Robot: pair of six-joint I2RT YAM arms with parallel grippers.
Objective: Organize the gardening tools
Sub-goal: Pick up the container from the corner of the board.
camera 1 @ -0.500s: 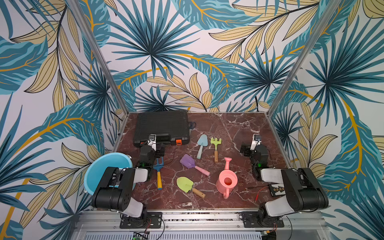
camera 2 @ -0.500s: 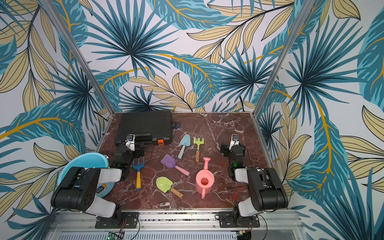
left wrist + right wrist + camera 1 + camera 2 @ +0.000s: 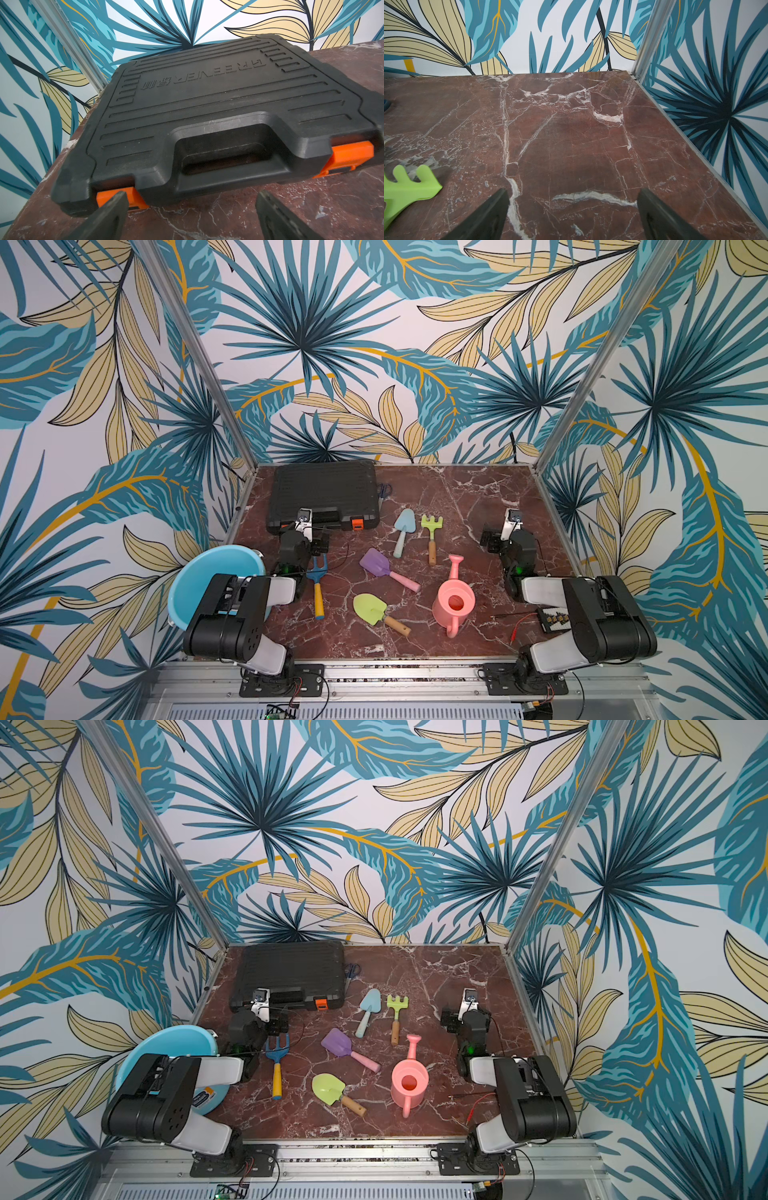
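The gardening tools lie loose on the red marble table [image 3: 457, 497]. A light blue trowel [image 3: 404, 529] and a green rake [image 3: 431, 531] lie side by side at mid-table. Nearer the front are a purple scoop [image 3: 376, 564], a green shovel [image 3: 370, 608], a blue fork [image 3: 318, 572] and a pink watering can [image 3: 454, 603]. My left gripper [image 3: 192, 197] stands open and empty just in front of the black case [image 3: 207, 99], beside the fork's head. My right gripper [image 3: 573, 193] is open over bare marble, with the rake's head [image 3: 409, 187] off to its side.
The black ribbed case [image 3: 326, 493] with orange latches [image 3: 351, 155] lies shut at the back left. Blue scissors [image 3: 384, 490] lie beside it. A light blue bowl [image 3: 208, 580] sits off the table's left edge. A small circuit board [image 3: 552, 618] with wires lies at front right.
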